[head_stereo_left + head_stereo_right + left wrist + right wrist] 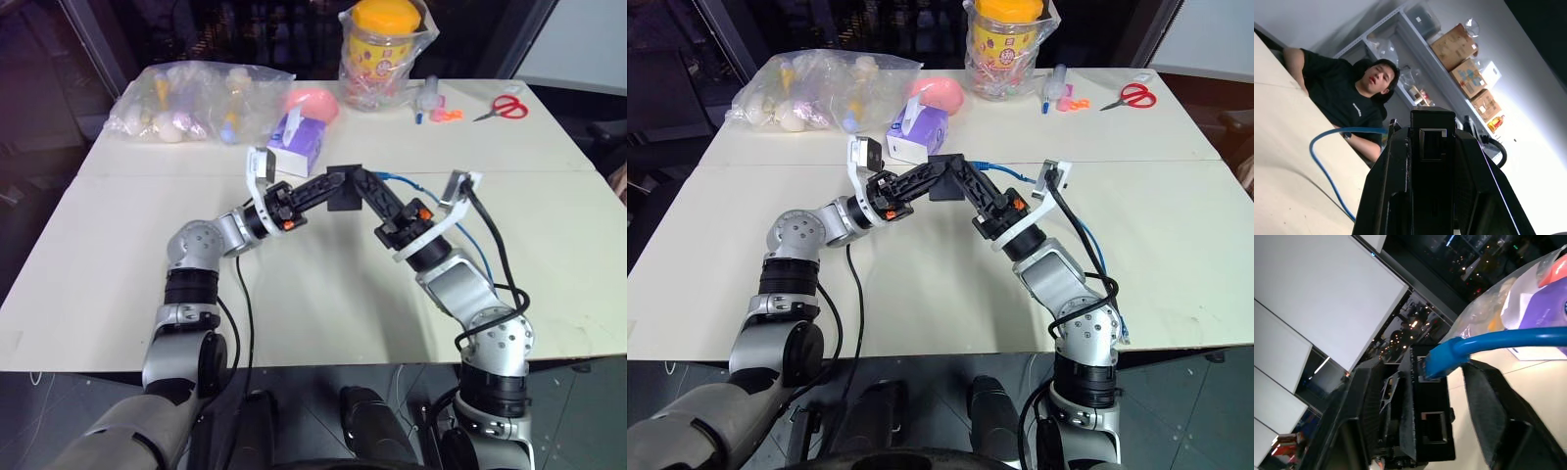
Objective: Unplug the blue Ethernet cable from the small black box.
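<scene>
Small black box [344, 188]: left gripper [328, 186] clamping it aloft, steadying its port. Blue Ethernet cable [1508, 340]: plugged in; right gripper [1449, 396], half-open, straddling the plug beside box.

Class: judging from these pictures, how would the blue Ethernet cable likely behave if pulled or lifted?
The blue Ethernet cable is probably floppy: it lies in loose curves on the table. Likely light, being thin. Its plug end looks stiffer, still seated in the small black box, so a pull may drag the box.
</scene>
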Action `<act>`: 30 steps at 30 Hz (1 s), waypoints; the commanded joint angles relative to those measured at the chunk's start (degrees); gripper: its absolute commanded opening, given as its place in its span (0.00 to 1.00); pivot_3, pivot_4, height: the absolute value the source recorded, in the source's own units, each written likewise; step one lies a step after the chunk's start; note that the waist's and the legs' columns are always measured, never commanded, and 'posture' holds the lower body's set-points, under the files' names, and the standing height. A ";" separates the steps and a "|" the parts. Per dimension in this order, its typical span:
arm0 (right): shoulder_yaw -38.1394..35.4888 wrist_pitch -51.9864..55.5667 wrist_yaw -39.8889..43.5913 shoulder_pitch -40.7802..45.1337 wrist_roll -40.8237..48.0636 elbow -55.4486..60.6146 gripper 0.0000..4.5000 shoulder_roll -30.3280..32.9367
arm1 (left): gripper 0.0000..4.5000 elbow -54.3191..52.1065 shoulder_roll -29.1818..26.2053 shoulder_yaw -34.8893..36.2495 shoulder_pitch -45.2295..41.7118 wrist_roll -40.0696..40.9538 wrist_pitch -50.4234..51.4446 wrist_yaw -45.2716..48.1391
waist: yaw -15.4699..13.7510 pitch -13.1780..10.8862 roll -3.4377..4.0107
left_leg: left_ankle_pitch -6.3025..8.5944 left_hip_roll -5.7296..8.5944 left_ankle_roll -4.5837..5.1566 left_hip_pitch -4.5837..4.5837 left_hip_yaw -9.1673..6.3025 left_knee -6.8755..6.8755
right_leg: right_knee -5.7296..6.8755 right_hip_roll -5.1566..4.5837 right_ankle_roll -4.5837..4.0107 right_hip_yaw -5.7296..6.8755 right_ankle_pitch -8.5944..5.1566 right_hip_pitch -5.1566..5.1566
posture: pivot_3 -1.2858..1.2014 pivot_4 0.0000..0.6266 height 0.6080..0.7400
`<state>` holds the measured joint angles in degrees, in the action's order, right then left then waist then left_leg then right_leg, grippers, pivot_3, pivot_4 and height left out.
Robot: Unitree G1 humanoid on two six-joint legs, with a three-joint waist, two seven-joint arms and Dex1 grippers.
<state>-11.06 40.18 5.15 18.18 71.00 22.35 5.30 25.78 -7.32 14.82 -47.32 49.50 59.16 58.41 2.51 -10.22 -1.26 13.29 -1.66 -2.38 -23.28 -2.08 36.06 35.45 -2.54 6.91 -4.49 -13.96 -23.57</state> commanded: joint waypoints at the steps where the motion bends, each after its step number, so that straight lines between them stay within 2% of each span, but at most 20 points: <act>1: -0.48 -1.54 0.09 0.02 1.08 1.17 0.59 -0.22 | 0.11 -1.31 -0.02 0.12 -0.14 1.03 -0.74 0.03 | 0.00 0.00 0.00 | 0.00 0.00 0.00 0.00 0.00 0.00 | 0.00 0.00 0.00 0.00 0.00 0.00 | 0.52 0.24 1.00; 8: -0.35 -2.57 0.06 -0.42 1.69 1.28 0.59 -0.26 | 0.11 -1.41 -0.11 0.16 -0.15 1.07 -0.66 -0.07 | 0.00 0.00 0.00 | 0.00 0.00 0.00 -0.01 0.00 -0.01 | -0.02 0.00 0.00 0.00 0.00 0.00 | 0.52 0.24 1.00; 11: 0.01 -2.70 0.14 -0.40 1.49 0.98 0.30 -0.31 | 0.11 -1.68 -0.03 0.04 -0.02 1.07 -0.57 -0.16 | 0.00 0.00 0.00 | 0.00 0.00 0.00 -0.01 0.00 -0.01 | -0.02 0.00 0.00 0.00 0.00 0.00 | 0.52 0.24 1.00; 13: 0.17 -2.68 0.19 -0.28 1.39 0.71 0.06 -0.31 | 0.11 -1.69 0.04 -0.02 -0.02 1.03 -0.62 -0.23 | 0.00 0.00 0.00 | 0.00 0.00 0.00 -0.01 0.00 -0.01 | -0.02 0.00 0.00 0.00 0.00 0.00 | 0.52 0.24 1.00; 14: 0.31 -2.66 0.20 -0.28 1.43 0.64 0.01 -0.28 | 0.11 -1.69 0.04 -0.01 0.00 1.07 -0.64 -0.31 | 0.00 0.00 0.00 | 0.00 0.00 0.00 -0.01 0.00 -0.01 | -0.03 0.00 0.00 0.00 0.00 0.01 | 0.52 0.24 1.00; 22: 0.38 -2.98 0.15 -0.30 0.98 0.42 0.01 -0.11 | 0.11 -1.34 -0.20 0.11 -0.09 0.83 -1.21 -0.64 | 0.00 0.00 0.00 | 0.00 0.00 0.00 -0.02 0.00 -0.01 | -0.04 0.00 0.00 0.00 0.00 -0.01 | 0.52 0.24 1.00; 28: -10.77 -7.77 -1.43 -1.25 1.13 -2.99 0.01 5.85 | 0.11 0.75 -6.11 2.03 -0.99 -0.59 -3.99 -0.09 | -0.09 0.00 0.00 | 0.00 0.00 0.00 -0.03 0.01 0.00 | -0.07 -0.01 -0.07 0.00 -0.04 0.00 | 0.52 0.24 1.00; 30: -12.45 -8.31 -1.51 -1.43 0.16 -4.20 0.01 8.22 | 0.11 2.47 -7.90 1.63 -1.19 -1.88 -6.04 0.13 | -0.10 0.00 0.00 | 0.00 0.01 0.00 -0.05 0.02 -0.01 | -0.12 -0.03 -0.14 -0.01 -0.08 0.00 | 0.52 0.24 1.00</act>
<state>-22.53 32.92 3.54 16.20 71.47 17.34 13.08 28.18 -15.41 16.14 -47.23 48.10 55.10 57.62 2.40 -10.22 -1.26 13.29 -1.65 -2.38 -23.33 -2.06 36.02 35.31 -2.57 6.76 -4.50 -14.04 -23.57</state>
